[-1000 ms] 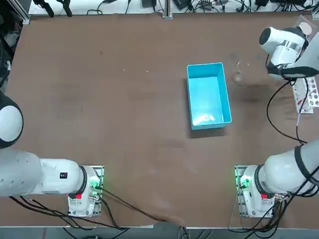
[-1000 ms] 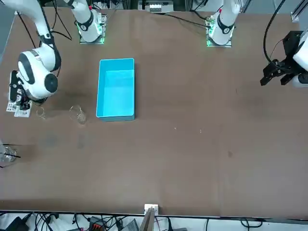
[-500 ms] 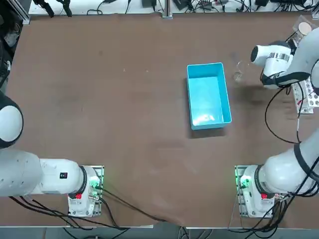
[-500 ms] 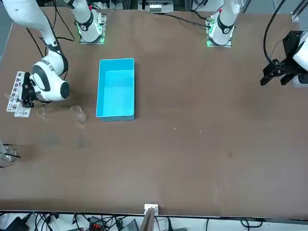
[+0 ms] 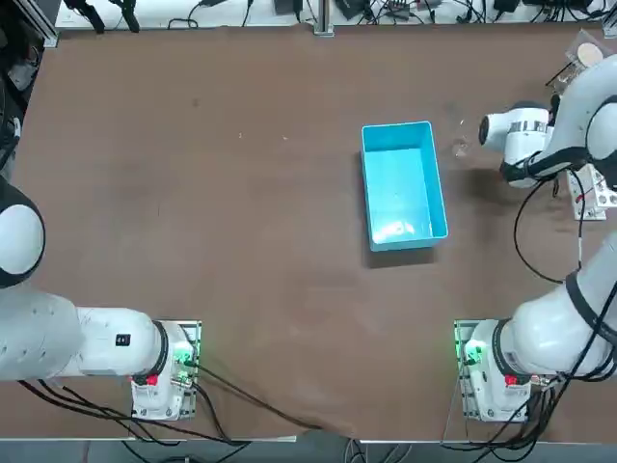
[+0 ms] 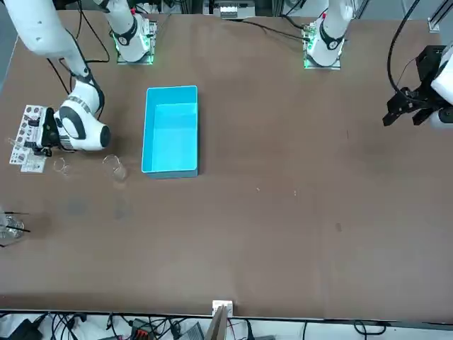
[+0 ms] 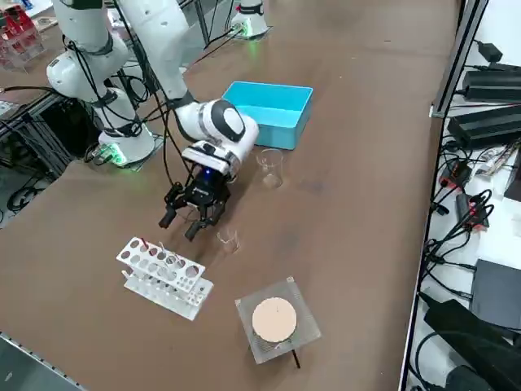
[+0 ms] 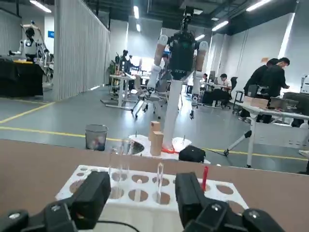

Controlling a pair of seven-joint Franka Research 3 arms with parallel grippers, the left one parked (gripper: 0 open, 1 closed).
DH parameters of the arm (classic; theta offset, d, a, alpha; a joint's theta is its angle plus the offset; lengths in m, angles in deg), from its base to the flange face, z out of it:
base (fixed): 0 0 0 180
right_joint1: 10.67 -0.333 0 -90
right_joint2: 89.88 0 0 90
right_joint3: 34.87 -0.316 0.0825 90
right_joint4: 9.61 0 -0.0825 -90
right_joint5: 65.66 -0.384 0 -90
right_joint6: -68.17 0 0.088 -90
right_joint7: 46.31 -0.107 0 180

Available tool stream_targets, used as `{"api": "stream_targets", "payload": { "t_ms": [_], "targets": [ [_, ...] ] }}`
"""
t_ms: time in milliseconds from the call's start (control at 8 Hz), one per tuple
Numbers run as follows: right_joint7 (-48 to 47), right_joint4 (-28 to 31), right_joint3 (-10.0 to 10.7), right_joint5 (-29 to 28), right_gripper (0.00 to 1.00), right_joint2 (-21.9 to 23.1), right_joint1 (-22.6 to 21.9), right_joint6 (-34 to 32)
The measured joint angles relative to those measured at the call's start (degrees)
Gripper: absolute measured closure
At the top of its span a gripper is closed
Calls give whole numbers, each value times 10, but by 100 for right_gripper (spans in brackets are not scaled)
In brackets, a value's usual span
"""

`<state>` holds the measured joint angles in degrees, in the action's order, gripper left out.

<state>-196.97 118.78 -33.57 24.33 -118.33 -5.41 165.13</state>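
Observation:
My right gripper (image 7: 189, 221) hovers low over the table, open, with nothing between its fingers (image 8: 92, 198). It points level at a white test tube rack (image 7: 163, 274), which lies just beyond the fingertips. In the wrist view the rack (image 8: 145, 189) fills the gap ahead; a clear tube (image 8: 120, 162) and a red-tipped tube (image 8: 204, 178) stand in it. A small glass beaker (image 7: 229, 239) sits right beside the gripper, apart from it. From the front, the gripper (image 6: 41, 134) is next to the rack (image 6: 23, 138).
A larger glass beaker (image 7: 271, 169) stands between the gripper and the blue bin (image 7: 273, 110). A clear square dish with a tan disc (image 7: 275, 319) lies past the rack near the table's far right corner.
The right arm's wrist has swung down and in towards the bin side, bringing the gripper low and level in front of the rack. Nothing on the table has moved.

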Motion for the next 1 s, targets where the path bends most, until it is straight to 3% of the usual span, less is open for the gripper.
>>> {"api": "stream_targets", "payload": {
  "t_ms": [1000],
  "targets": [
    [-21,-2,2,7,24,-6,30,16]
  ]
}}
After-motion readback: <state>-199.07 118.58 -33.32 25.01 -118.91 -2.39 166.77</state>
